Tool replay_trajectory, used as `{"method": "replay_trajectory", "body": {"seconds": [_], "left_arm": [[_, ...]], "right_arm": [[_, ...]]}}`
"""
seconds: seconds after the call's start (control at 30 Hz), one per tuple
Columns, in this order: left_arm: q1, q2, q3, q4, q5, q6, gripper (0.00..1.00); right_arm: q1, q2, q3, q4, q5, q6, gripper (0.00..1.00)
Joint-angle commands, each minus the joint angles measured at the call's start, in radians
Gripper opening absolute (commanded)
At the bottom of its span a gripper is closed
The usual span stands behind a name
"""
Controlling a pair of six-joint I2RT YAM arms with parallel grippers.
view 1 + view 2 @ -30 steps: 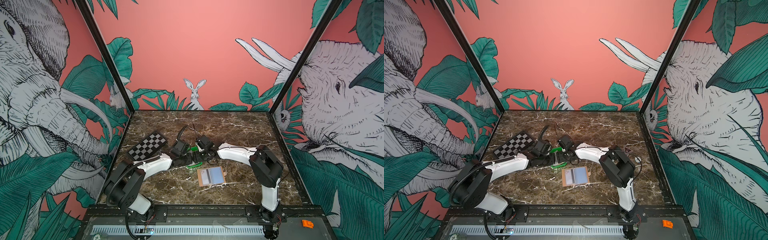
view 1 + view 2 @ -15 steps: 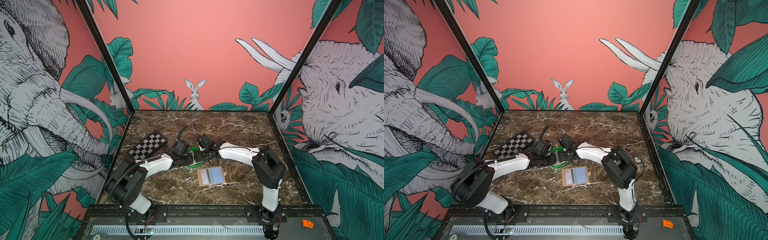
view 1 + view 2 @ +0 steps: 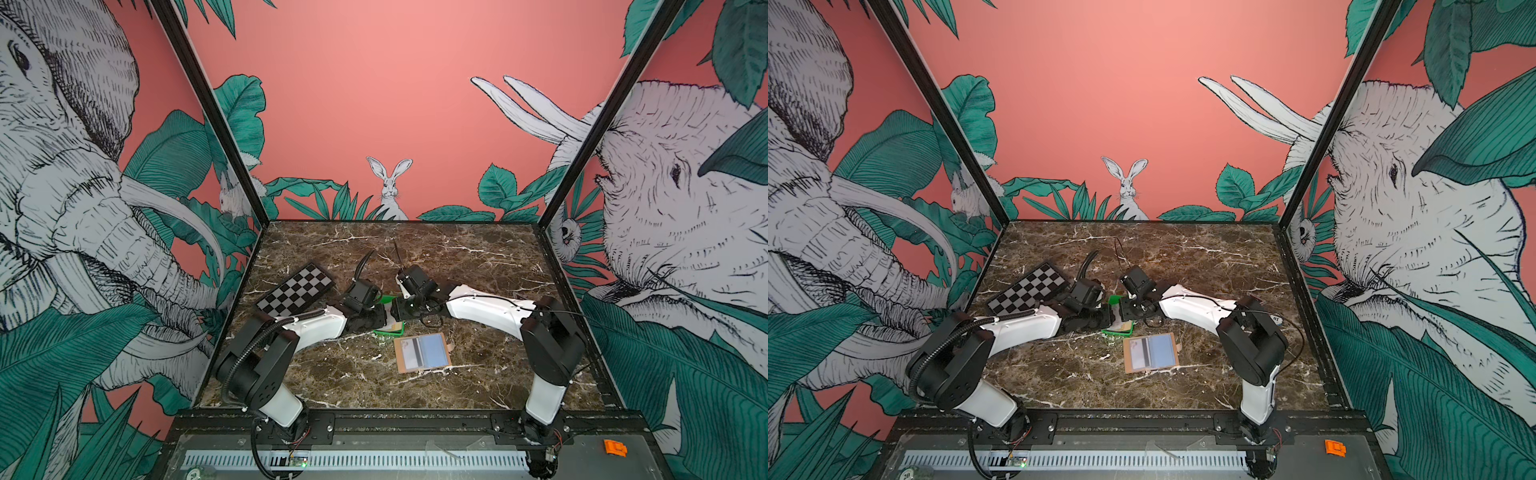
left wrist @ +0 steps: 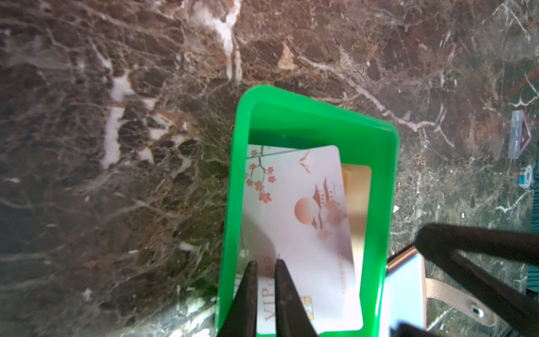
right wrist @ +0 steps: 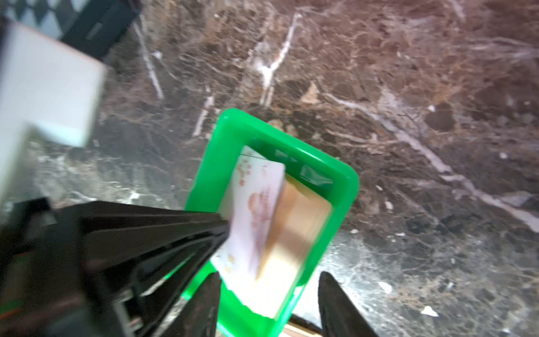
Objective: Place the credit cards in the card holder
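The credit cards lie stacked in a small green tray [image 4: 388, 181] [image 5: 210, 163] mid-table. On top is a white card [image 4: 303, 186] [image 5: 253, 186] with blossom print, and a yellowish-tan card [image 4: 357, 186] [image 5: 300, 216] lies beneath it. My left gripper [image 4: 265, 264] [image 3: 383, 319] is shut to a thin gap, its tips down on the white card's end inside the tray. My right gripper [image 5: 269, 289] [image 3: 397, 311] stands half open above the tray, holding nothing. The card holder [image 3: 422, 353] [image 3: 1150, 353] lies open just in front of the tray. Its blue sleeves face up and one striped card sits in its left sleeve.
A black-and-white checkered board [image 3: 297, 291] [image 3: 1027, 291] lies at the left, behind my left arm. The holder's snap tab [image 4: 455, 294] sticks out from its right edge. Both arms meet over the tray, fingers close together. Walls enclose the marble table [image 3: 478, 257].
My right gripper's jaws have narrowed as it rose above the tray. The left gripper stays on the white card and has barely moved.
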Motion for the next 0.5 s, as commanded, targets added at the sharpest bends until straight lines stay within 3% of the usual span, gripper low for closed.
{"method": "replay_trajectory", "body": {"seconds": [0.0,0.47], "left_arm": [[0.004,0.01,-0.027,-0.027,0.002,-0.01,0.15],[0.004,0.0,-0.039,-0.011,0.01,-0.022,0.15]], "right_arm": [[-0.005,-0.01,-0.005,0.058,-0.069,0.059,0.43],[-0.008,0.072,0.031,-0.003,-0.03,0.187,0.19]]}}
